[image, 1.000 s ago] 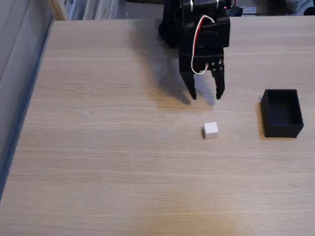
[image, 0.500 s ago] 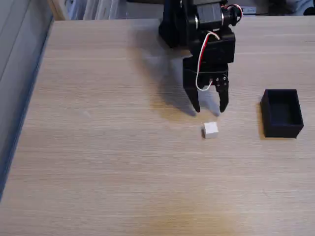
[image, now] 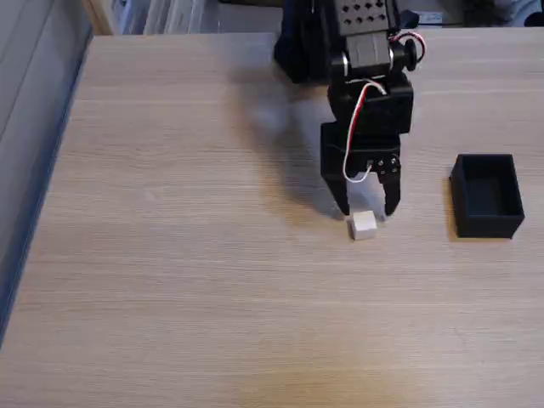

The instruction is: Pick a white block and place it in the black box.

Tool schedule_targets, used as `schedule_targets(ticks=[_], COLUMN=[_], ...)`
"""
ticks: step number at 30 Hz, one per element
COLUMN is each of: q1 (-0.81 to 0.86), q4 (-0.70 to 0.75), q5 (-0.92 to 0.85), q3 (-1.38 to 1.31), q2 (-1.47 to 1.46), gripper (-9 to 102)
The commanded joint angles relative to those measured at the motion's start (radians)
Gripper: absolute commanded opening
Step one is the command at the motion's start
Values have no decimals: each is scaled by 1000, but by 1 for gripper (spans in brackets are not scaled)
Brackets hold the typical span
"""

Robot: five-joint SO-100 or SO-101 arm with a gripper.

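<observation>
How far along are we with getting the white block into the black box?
Nothing is finished yet. In hand: the open hand is poised right over the white block, fingers spread either side of it, not closed on it. The block sits on the table. Left: grasp, lift, carry right to the black box, which looks empty, and drop it in.

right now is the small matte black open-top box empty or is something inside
Empty. The small matte black open-top box shows only its dark floor; the small white cube sits on the wooden table.
</observation>
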Motion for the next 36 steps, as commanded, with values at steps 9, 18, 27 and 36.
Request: schedule_targets(ticks=[9,18,27,36], q1=[15,5,6,0], q4=[2,8,-3,-20], q5=[11,20,15,23], q3=[-98,-106,-107,-127], q2=[-64,-84,-115,-120], gripper=[25,24,22,0])
